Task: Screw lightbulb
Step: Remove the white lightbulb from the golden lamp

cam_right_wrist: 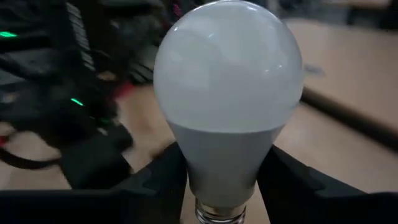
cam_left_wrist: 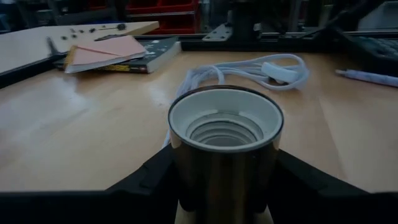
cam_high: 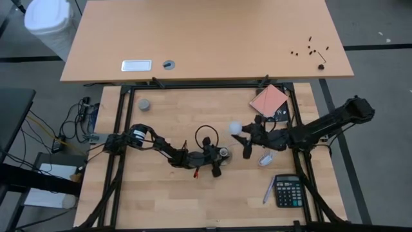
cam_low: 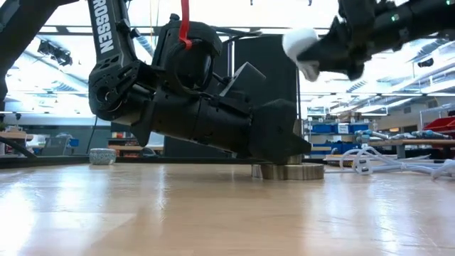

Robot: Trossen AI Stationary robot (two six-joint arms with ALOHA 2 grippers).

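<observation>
Where gripped, lightbulb (cam_right_wrist: 227, 93): frosted white dome, paler neck.

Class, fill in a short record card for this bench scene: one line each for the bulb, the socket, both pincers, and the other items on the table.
Bulb: the lightbulb is held up off the table, to the right of the socket.
Socket: the metal socket stands upright and empty, its mouth facing up.
Left pincer: the left pincer is closed around the socket's sides.
Right pincer: the right pincer is shut on the lightbulb's narrow lower part.
Other items: white cord, book, calculator, pen.
</observation>
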